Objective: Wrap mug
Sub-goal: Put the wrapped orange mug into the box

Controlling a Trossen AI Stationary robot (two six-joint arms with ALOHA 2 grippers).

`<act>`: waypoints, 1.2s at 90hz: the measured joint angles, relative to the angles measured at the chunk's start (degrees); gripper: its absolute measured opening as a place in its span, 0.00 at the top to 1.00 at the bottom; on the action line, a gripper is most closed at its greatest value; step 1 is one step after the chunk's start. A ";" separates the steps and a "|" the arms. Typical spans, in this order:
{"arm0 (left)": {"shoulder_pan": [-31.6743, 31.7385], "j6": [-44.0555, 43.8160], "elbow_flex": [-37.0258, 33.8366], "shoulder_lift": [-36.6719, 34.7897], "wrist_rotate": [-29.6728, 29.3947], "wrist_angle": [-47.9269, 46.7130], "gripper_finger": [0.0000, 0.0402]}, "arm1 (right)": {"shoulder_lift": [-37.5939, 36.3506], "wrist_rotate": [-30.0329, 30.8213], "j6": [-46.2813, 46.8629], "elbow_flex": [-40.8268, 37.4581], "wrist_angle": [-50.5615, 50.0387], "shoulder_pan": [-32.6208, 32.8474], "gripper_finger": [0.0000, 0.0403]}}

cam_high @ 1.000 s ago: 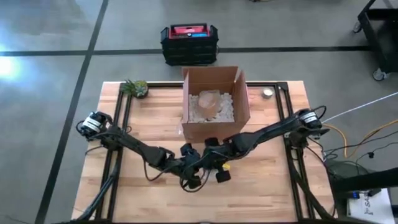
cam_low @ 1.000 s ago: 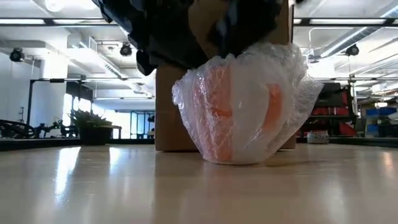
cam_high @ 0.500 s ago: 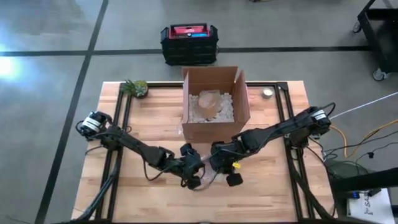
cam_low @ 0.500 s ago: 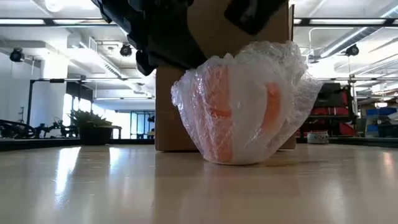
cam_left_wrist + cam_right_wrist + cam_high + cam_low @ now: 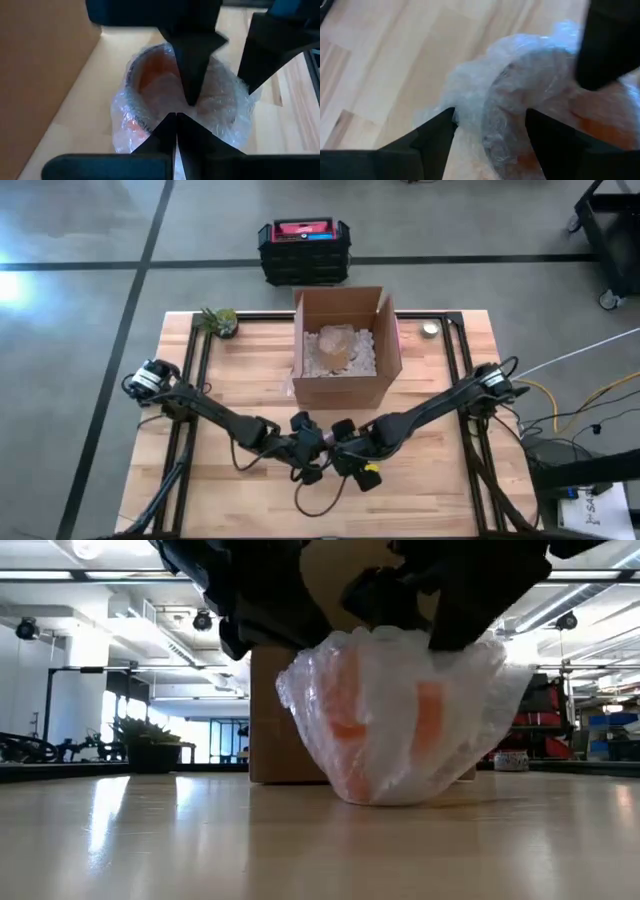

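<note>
The room (image 5: pixel 80 660) behind is a wide workshop hall with ceiling lights, a grey concrete floor (image 5: pixel 100 240) and a black and red case (image 5: pixel 303 250) lying beyond the table's far edge. The table (image 5: pixel 240 370) is pale wood planks in a black frame. Near its far middle stands an open cardboard box (image 5: pixel 345 345) holding white filler and a wrapped object. A small potted plant (image 5: pixel 220 321) sits at the far left corner and a small round tin (image 5: pixel 430 330) at the far right.

The mug (image 5: pixel 390 720), orange and cloaked in clear bubble wrap (image 5: pixel 480 690), stands upright on the table just in front of the box, long axis vertical and mouth up; in the left wrist view the open rim (image 5: pixel 150 65) faces the camera. The handle's direction cannot be told.

The left gripper (image 5: pixel 308 455) sits closed above the mug's left side, its fingertips (image 5: pixel 175 125) meeting. The right gripper (image 5: pixel 352 460) is open, its fingers (image 5: pixel 435 135) straddling the wrap at the mug's rim.
</note>
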 joint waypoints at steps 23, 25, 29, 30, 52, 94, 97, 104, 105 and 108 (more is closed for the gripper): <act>-2.01 -0.04 -0.28 -4.92 2.05 -1.02 1.00 | -1.28 -0.06 0.36 -0.41 -2.03 0.08 0.95; -2.29 -0.07 -0.28 -5.69 2.55 -0.96 1.00 | -1.71 -0.10 0.72 -0.47 -2.35 0.38 0.95; -2.90 -0.17 -0.26 -7.30 2.78 -1.07 1.00 | -2.37 0.11 1.59 -0.55 -2.75 0.81 0.94; -3.04 -0.17 -0.26 -7.74 2.78 -1.16 1.00 | -2.53 0.11 1.83 -0.54 -3.02 0.93 0.94; -8.50 -1.15 -0.20 -17.54 1.51 -6.76 1.00 | -10.78 -4.09 2.54 5.59 -7.80 5.14 0.98; -14.23 -1.33 -3.13 -20.96 -10.96 -8.72 1.00 | -25.13 17.45 -4.09 26.83 -5.54 -4.94 0.98; -14.23 -1.31 -3.13 -20.64 -10.95 -8.72 1.00 | -25.30 18.46 -3.66 28.15 -5.60 -7.77 0.98; -14.23 -1.27 -3.13 -19.91 -10.91 -8.62 1.00 | -25.48 18.26 -0.24 29.80 -5.57 -15.79 0.98; -14.23 -1.26 -3.13 -19.81 -10.91 -8.62 1.00 | -25.48 17.96 0.55 29.83 -5.61 -17.05 0.98; -14.22 -1.25 -3.13 -19.54 -10.91 -8.66 1.00 | -25.19 16.37 3.09 29.82 -6.19 -20.91 0.98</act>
